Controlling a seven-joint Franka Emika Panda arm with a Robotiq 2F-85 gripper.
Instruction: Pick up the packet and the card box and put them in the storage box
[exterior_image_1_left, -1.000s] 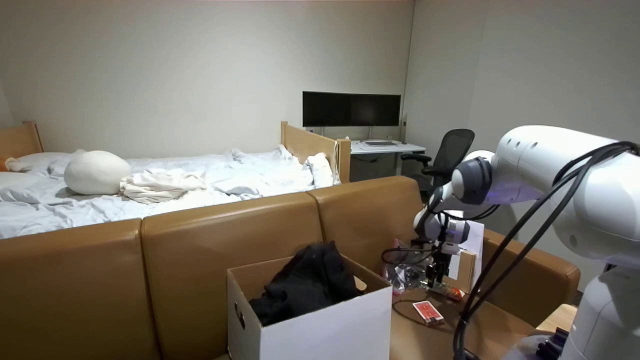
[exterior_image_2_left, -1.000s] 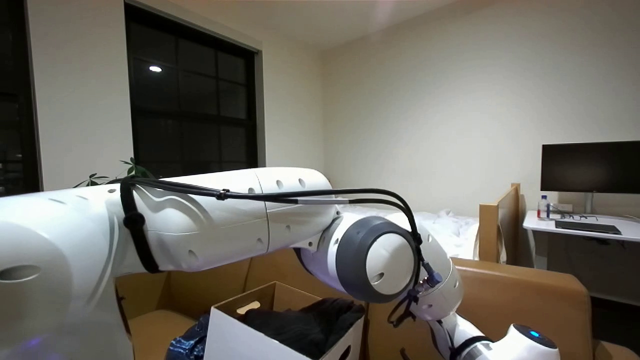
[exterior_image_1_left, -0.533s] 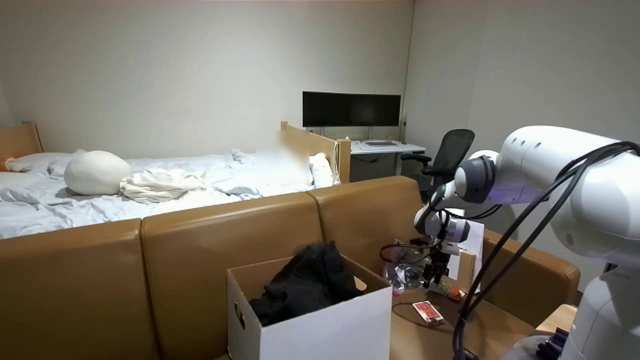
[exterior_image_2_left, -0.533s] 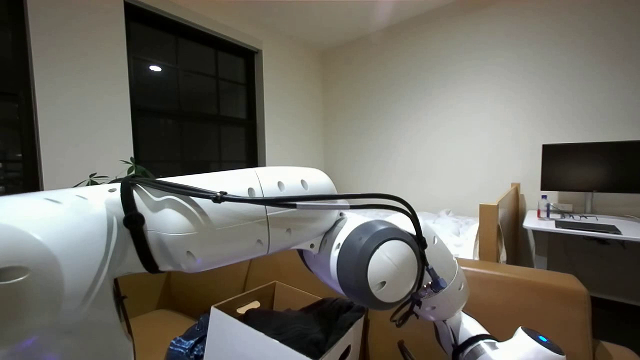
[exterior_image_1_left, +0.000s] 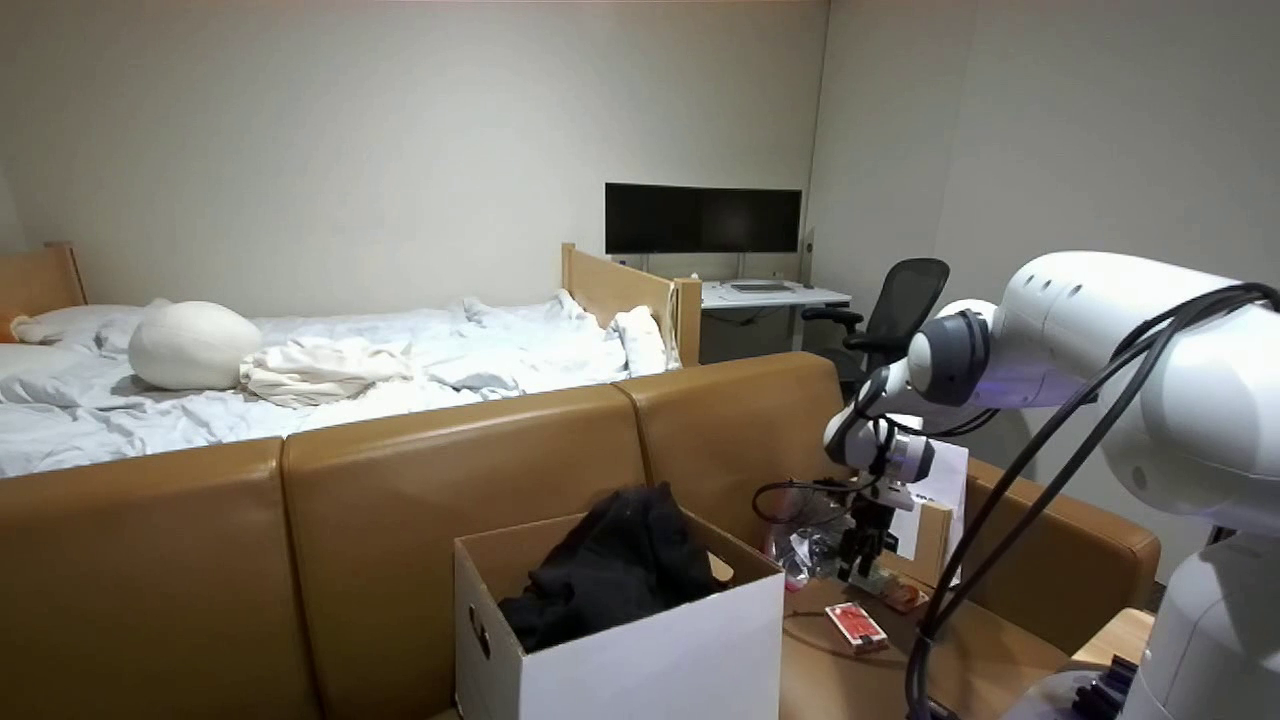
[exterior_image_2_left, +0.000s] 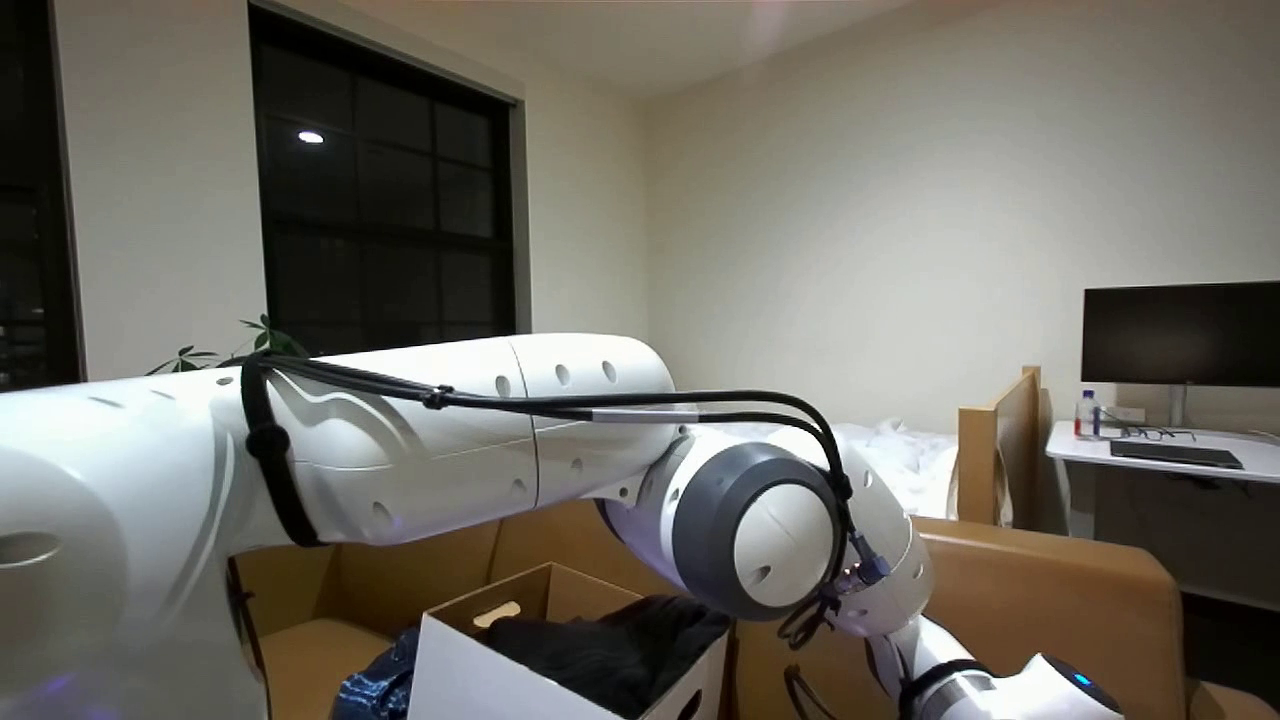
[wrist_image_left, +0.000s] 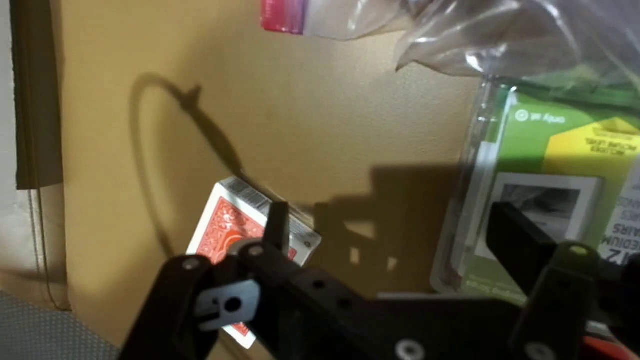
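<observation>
The green packet (wrist_image_left: 575, 105), with yellow on its front and a clear plastic edge, lies on the sofa seat at the right of the wrist view. In an exterior view the packet (exterior_image_1_left: 905, 598) shows an orange end. A red card box (wrist_image_left: 227, 227) with a white border lies to the left, also seen beside my gripper in an exterior view as the card box (exterior_image_1_left: 856, 627). My gripper (wrist_image_left: 391, 209) stands open, one finger over the card box's corner, the other over the packet; nothing is held. The white storage box (exterior_image_1_left: 650, 655) stands left of them.
Black cloth (exterior_image_1_left: 615, 570) fills much of the storage box. Clear plastic bags (wrist_image_left: 490, 35) lie against the backrest near the packet. A white upright box (exterior_image_1_left: 945, 475) with a brown side leans behind the gripper. Blue patterned cloth (exterior_image_2_left: 375, 680) lies beyond the storage box.
The gripper has shifted left in an exterior view, toward the storage box, and tilted slightly. More of the packet shows, and its orange end sits a little lower. The card box has stayed put.
</observation>
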